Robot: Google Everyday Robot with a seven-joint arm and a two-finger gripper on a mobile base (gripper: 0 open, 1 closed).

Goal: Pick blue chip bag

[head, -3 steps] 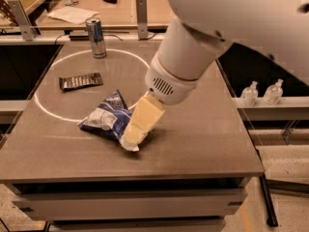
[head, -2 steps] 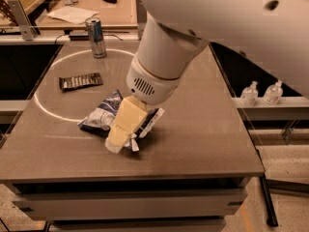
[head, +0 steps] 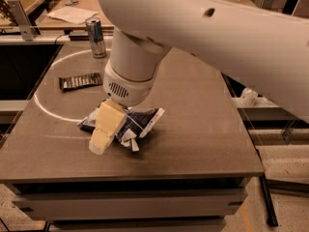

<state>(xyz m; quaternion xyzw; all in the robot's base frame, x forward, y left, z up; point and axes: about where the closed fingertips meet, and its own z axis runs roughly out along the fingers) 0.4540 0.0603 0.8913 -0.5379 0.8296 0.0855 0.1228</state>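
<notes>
The blue chip bag (head: 141, 122) lies crumpled on the grey table (head: 203, 129), left of centre near the front. It is dark blue with white print and white crimped ends. My gripper (head: 103, 140), cream-coloured, hangs from the big white arm (head: 133, 71) and reaches down over the bag's left part. It covers that side, and its tip is well above the tabletop. The bag's right end sticks out from behind it.
A flat dark wrapper (head: 81, 81) lies at the left. A tall blue-silver can (head: 95, 37) stands at the back left. A white circle line (head: 48, 111) is marked on the table. The front edge is near. A white bottle (head: 248, 96) sits beyond the right side.
The arm has swung left and lower, so the gripper has moved from the bag's right side to its left part. The bag has not moved.
</notes>
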